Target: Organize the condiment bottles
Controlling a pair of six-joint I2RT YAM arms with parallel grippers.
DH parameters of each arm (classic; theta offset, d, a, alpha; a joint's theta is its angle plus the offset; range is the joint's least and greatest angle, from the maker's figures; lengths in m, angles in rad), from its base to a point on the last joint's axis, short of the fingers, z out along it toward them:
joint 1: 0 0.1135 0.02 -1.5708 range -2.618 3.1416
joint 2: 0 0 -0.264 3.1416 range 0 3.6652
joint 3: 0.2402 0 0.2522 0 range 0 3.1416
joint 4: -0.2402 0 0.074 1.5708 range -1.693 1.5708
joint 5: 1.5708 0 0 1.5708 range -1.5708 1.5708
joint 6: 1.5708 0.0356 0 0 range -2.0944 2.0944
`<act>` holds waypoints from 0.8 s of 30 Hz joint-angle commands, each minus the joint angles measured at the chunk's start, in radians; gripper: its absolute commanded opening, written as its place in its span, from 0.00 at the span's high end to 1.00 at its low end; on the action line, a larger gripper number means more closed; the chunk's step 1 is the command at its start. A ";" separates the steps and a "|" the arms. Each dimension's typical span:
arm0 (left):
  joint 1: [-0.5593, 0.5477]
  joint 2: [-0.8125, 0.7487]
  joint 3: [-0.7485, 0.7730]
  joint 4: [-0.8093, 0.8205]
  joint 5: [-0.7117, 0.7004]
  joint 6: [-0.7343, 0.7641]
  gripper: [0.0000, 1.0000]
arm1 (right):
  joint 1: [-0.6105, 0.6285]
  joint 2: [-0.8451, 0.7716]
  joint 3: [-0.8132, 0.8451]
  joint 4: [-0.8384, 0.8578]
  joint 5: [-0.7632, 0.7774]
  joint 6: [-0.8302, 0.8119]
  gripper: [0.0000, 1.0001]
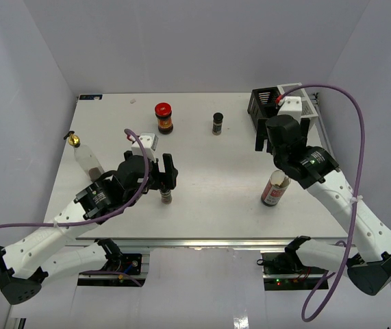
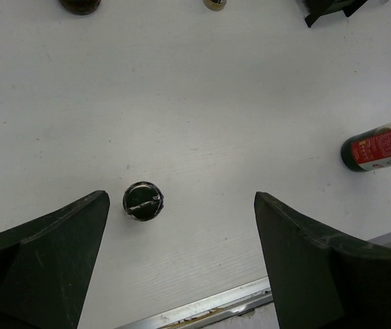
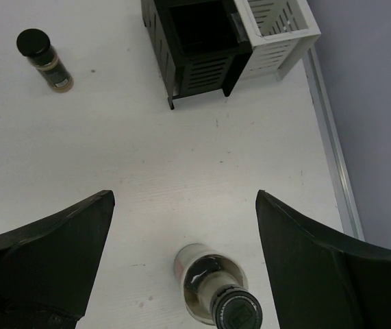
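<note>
Both your claws gape wide, holding nothing: left gripper (image 2: 181, 200) above the near shaker (image 2: 142, 201), right gripper (image 3: 185, 197) above the red-labelled bottle (image 3: 202, 279). Red-lidded jar (image 1: 164, 118) and second shaker (image 1: 217, 123) stand far; gold-topped bottle (image 1: 85, 156) at left.

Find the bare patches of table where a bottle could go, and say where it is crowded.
Widest bare patch: middle of the table, between far shaker, red-labelled bottle and near shaker. Also free: far-left corner, left of the jar. Bare too: between rack and red-labelled bottle, where the right gripper hangs. Crowded: around the left gripper.
</note>
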 commanded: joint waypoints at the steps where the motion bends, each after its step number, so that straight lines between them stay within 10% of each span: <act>1: 0.008 -0.017 0.003 -0.005 -0.001 -0.018 0.02 | -0.031 -0.028 -0.007 -0.079 0.099 0.088 0.10; 24: 0.008 -0.034 0.065 -0.046 0.076 -0.021 0.02 | -0.032 -0.199 -0.257 -0.137 -0.006 0.249 0.09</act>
